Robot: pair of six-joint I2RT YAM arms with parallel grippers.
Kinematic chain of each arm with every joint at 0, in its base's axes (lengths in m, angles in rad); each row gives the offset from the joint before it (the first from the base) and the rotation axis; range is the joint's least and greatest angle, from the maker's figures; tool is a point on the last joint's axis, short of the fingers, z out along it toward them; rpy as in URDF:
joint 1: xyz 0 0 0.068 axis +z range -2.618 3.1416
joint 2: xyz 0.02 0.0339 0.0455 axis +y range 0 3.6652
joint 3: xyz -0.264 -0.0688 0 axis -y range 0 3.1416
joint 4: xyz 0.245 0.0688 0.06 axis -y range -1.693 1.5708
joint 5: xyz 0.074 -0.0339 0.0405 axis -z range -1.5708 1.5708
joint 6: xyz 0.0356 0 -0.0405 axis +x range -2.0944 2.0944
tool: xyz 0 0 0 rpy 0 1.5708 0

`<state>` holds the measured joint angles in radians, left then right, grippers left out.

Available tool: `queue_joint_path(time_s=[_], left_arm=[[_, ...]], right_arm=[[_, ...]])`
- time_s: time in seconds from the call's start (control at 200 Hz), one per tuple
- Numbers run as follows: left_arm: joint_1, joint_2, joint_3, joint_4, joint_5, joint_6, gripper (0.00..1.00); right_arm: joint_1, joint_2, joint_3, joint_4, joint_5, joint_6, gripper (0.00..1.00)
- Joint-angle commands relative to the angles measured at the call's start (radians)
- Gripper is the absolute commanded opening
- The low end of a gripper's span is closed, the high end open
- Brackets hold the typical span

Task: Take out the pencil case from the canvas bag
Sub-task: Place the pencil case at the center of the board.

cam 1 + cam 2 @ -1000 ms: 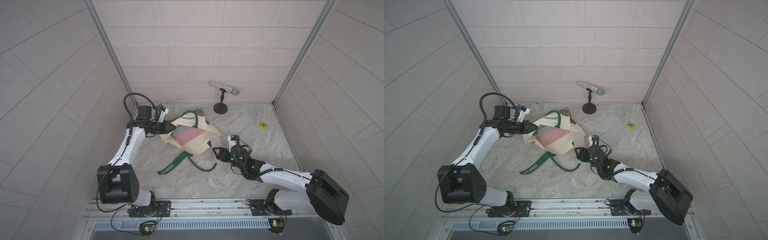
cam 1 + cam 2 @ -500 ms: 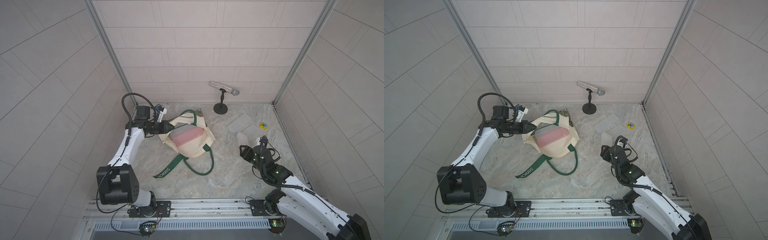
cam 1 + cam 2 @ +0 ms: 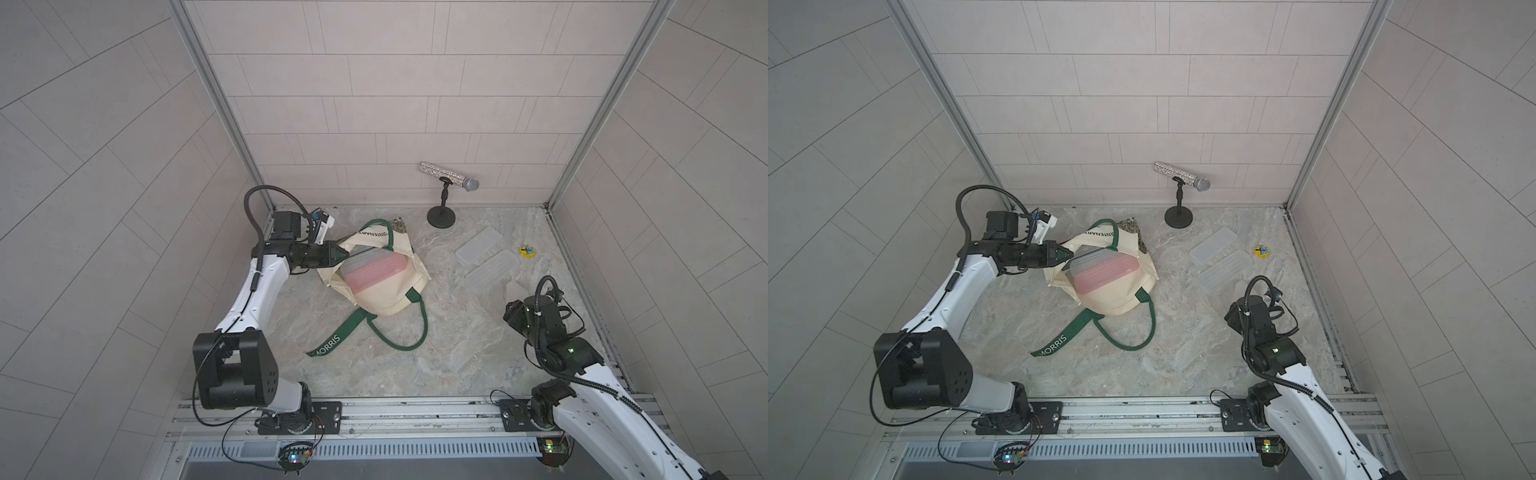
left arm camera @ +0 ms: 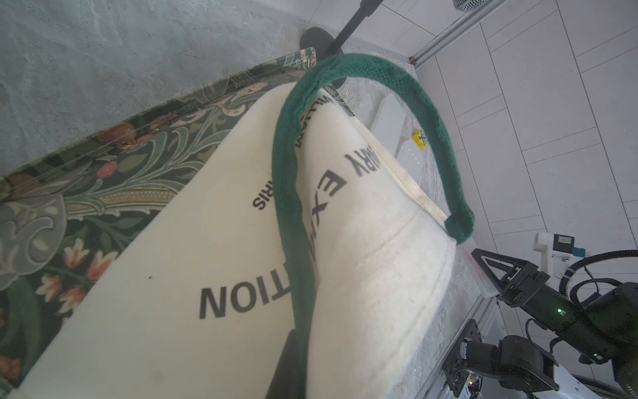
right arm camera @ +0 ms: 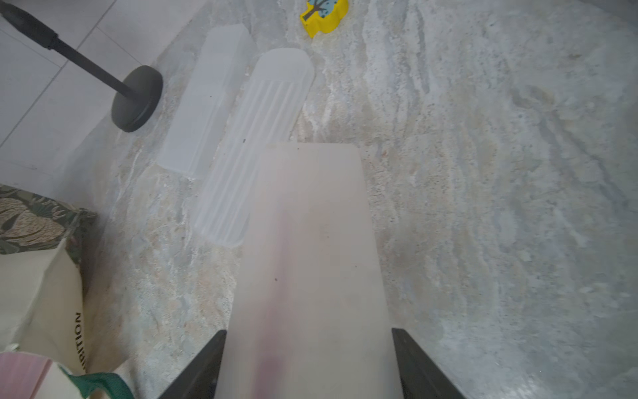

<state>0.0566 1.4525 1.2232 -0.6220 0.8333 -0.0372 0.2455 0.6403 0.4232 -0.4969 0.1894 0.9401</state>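
R gripper point(image 5: 307, 333) clamps frosted pencil case point(image 5: 303, 224) by one end, L gripper point(image 3: 340, 254) pinches canvas bag point(image 3: 386, 299) rim; slick, long overhang could pivot & drop onto ribbed case point(image 5: 262, 138).

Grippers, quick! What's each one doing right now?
Left gripper: shut, pinching the edge of the canvas bag.
Right gripper: closed on a frosted pencil case.
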Motion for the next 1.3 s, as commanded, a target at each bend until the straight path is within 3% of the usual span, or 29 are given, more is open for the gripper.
queue_joint_path(time_s=[0.0,0.275,0.701,1.291], left_arm=[[0.005,-0.025,-0.011,-0.002,0.003,0.000,0.00],[0.006,-0.025,-0.017,0.004,0.002,0.003,0.00],[0.007,-0.027,-0.016,0.002,-0.002,0.006,0.00],[0.008,-0.021,-0.024,0.015,0.011,-0.006,0.00]], right_arm=[[-0.031,0.016,0.029,-0.046,0.044,-0.010,0.67],[-0.056,0.132,0.074,-0.030,0.138,-0.012,0.67],[-0.057,0.326,0.067,0.147,0.159,0.040,0.68],[-0.049,0.598,0.064,0.346,0.031,0.138,0.76]])
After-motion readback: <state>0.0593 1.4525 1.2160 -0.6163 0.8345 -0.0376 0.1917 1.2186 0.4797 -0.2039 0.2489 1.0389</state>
